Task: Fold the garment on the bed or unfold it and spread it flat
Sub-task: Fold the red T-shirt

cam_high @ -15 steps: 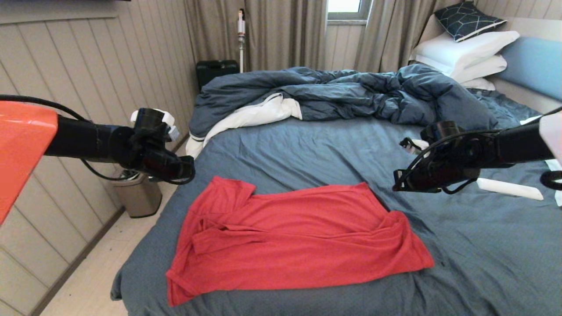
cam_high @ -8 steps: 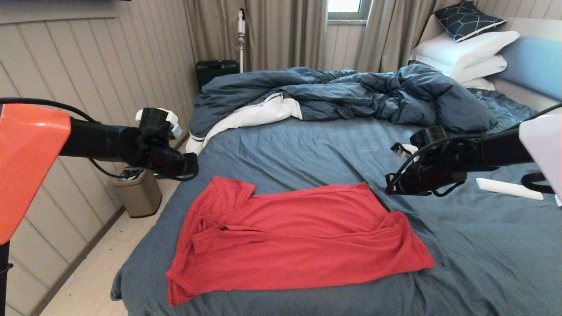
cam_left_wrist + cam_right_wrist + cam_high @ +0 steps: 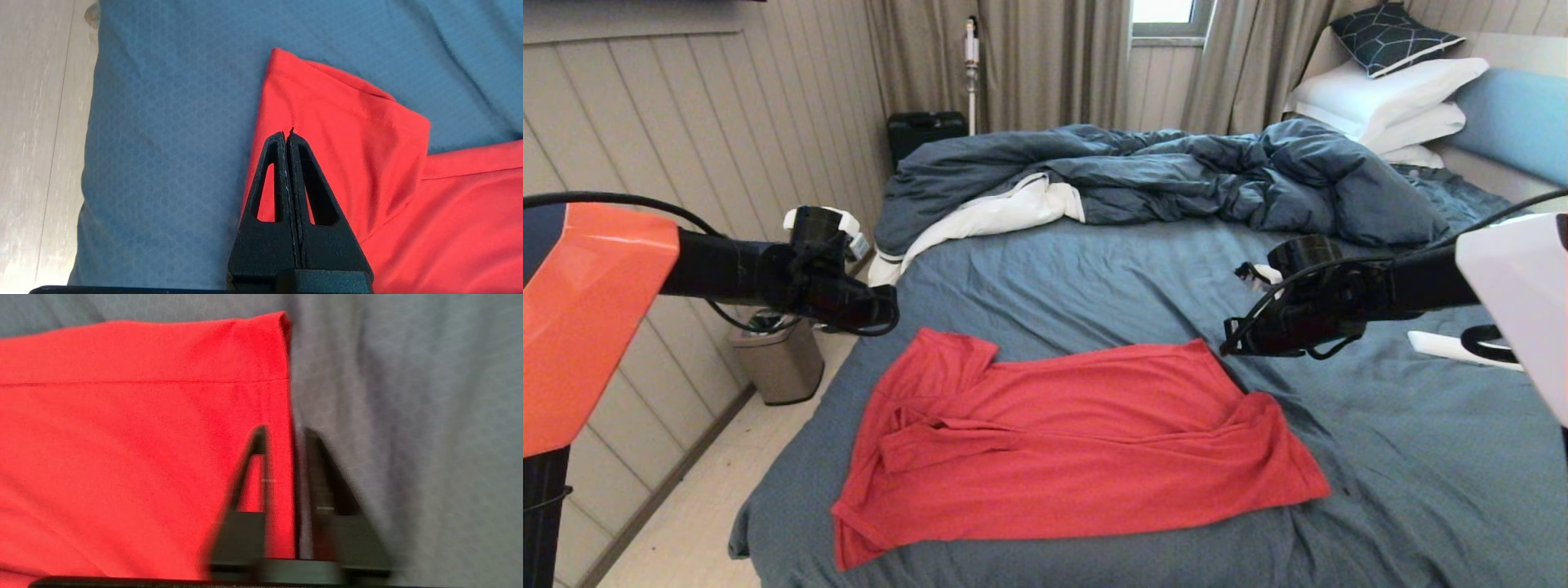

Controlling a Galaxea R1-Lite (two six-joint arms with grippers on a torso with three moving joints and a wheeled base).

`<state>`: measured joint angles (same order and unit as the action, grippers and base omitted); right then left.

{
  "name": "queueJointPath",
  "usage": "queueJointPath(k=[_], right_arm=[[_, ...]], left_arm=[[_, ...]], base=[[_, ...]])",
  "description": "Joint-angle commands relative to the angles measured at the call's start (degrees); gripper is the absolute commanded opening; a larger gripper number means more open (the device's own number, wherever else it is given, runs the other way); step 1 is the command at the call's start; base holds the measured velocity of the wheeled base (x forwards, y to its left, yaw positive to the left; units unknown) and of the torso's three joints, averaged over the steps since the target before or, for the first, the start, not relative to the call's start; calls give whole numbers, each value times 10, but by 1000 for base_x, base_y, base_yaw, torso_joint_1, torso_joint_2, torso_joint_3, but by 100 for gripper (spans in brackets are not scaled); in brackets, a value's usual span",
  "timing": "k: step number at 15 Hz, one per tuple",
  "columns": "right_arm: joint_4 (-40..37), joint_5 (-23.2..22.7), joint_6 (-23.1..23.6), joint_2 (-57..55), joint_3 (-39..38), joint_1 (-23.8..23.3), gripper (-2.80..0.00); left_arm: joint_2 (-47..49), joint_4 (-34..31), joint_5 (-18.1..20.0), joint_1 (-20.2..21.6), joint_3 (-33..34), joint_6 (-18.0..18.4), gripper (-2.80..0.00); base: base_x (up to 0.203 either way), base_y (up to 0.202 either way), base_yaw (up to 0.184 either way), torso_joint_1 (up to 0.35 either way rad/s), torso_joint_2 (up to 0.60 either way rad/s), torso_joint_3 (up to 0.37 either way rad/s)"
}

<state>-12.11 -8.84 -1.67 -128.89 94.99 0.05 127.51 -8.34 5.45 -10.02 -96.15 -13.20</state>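
**Two grippers hang over a red T-shirt on a rumpled bed**

The garment [image 3: 1062, 445], a plain red short-sleeved T-shirt, lies partly folded and creased on the slate-blue sheet of the bed [image 3: 1421, 474], near its foot edge and in front of the heaped dark blue duvet [image 3: 1176, 175]. The left gripper [image 3: 886, 314] is held in the air above the shirt's far left corner, by the bed's left edge; in the left wrist view its fingers [image 3: 282, 171] are pressed together with nothing between them, the tips over the red sleeve. The right gripper [image 3: 1229, 347] hangs just beyond the shirt's far right corner; the right wrist view shows its fingers [image 3: 257, 457] slightly apart, straddling the shirt's side edge from above, one over red cloth, the other over the sheet, and gripping nothing. White pillows [image 3: 1396, 94] are stacked against the light blue headboard [image 3: 1519, 118] at the far right. A small bin [image 3: 778, 359] stands on the floor beside the bed
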Motion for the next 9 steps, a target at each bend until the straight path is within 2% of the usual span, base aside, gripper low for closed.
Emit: queueJointPath(k=[1,5,9], right_arm=[[11,5,-1,-14,1,6,0],[50,25,1,-37,31,16,0],[49,49,0,-94,79,30,0]], left_arm=[[-6,8,0,0,11,-2,-280],[-21,53,0,0,56,-2,-280],[-18,54,2,-1,56,-2,-280]], base=[[0,0,0,0,0,0],[0,0,0,0,0,0],[0,0,0,0,0,0]])
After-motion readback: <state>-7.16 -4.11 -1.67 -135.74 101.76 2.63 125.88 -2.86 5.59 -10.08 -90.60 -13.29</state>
